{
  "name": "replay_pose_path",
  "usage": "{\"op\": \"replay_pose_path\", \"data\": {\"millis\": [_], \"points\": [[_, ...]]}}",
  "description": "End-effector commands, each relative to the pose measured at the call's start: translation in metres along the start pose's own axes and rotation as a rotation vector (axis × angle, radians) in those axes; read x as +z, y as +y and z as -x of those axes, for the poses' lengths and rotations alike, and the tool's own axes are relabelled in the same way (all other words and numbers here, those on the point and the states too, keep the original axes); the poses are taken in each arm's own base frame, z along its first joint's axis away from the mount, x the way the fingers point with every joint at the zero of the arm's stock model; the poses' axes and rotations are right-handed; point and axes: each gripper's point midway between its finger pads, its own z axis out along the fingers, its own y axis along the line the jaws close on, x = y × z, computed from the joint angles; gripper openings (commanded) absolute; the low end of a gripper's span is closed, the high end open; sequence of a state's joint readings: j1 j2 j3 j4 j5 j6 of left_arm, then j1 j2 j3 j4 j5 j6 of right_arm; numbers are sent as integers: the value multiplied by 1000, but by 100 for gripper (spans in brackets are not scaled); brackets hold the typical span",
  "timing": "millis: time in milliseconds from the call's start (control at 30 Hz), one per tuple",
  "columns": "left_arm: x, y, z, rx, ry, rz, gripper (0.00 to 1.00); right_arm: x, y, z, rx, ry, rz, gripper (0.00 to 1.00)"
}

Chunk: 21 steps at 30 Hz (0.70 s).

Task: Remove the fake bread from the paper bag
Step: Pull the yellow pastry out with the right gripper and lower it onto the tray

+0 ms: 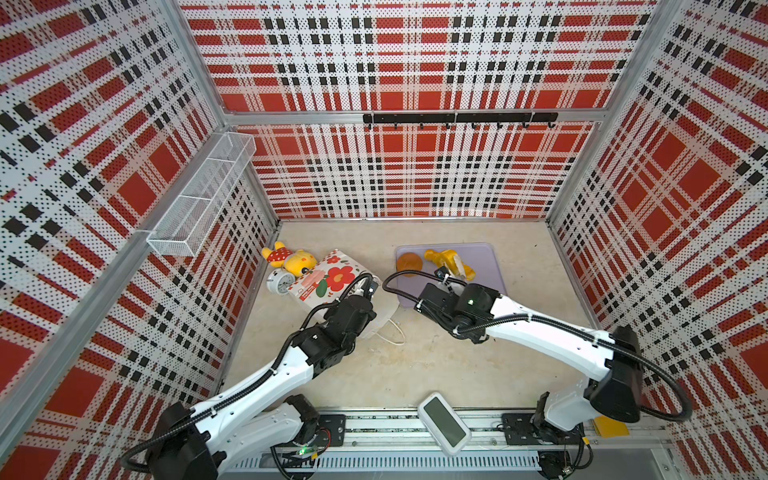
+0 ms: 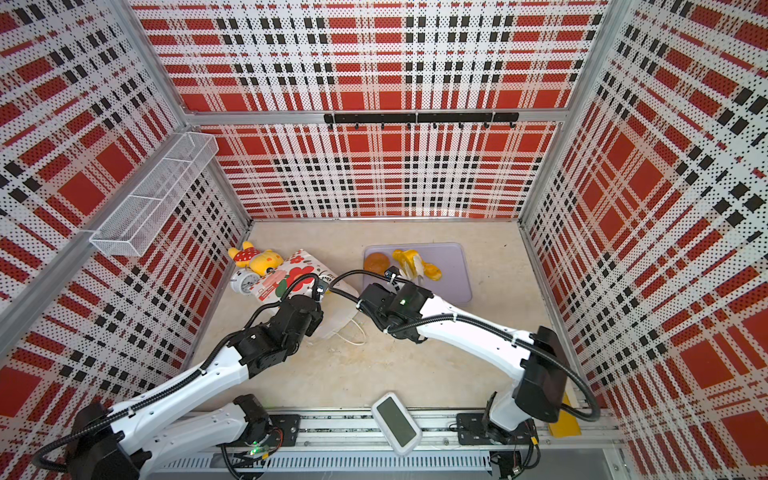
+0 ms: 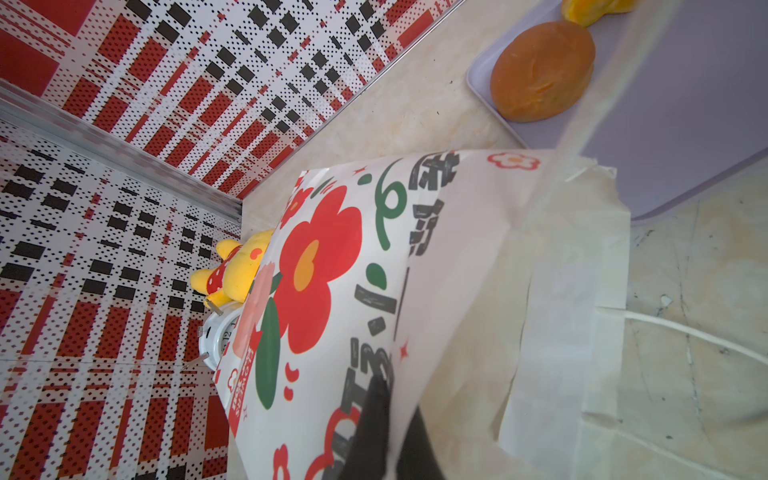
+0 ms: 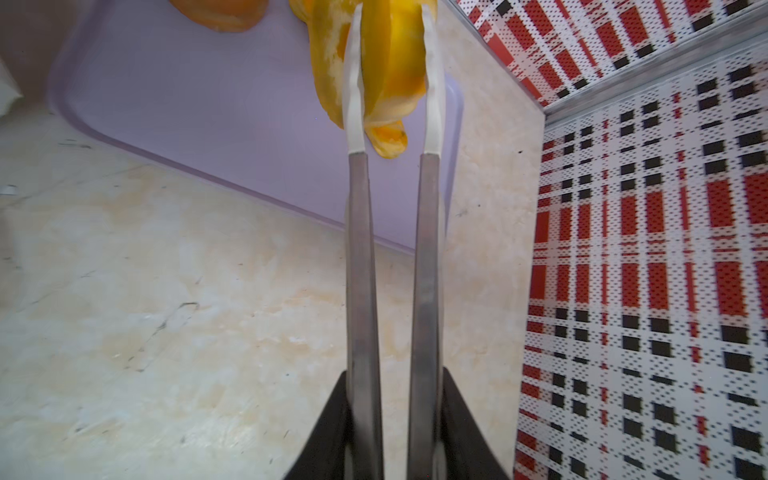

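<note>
Right pincer [image 4: 392,29] narrowly grips a glossy yellow loaf [image 4: 392,87]; smooth lilac tray [image 4: 199,124] beneath, bare floor [image 4: 166,316] behind. Left pincer [image 3: 395,451] pinches the creased bag's [image 3: 324,266] edge.

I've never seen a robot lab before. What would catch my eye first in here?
First, the loud red, white and black plaid walls all round. Next, the white paper bag with big red flowers, lying on its side left of centre, its paper pinched near the mouth by the left gripper. To its right, the right gripper clasps a glossy yellow toy bread over a lilac tray that also holds a round brown bun.
</note>
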<state>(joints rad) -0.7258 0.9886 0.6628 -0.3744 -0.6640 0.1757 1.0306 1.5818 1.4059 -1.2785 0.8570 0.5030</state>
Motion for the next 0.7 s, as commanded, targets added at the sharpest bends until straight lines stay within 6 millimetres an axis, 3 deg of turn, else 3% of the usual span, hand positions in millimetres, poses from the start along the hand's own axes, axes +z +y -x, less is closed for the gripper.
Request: {"op": "replay_pose_path", "data": {"millis": [0,400,667], "points": [[-3,4,5,-23,1,16,0,5,-16,12,-62,-28,-138,0],[-18,2,-15,-70,36,-39,0,33,28,-2,-109,27,-49,0],[-25,4,-15,-99,5,-52,0,49,64,-12,-197,101,27,0]]}}
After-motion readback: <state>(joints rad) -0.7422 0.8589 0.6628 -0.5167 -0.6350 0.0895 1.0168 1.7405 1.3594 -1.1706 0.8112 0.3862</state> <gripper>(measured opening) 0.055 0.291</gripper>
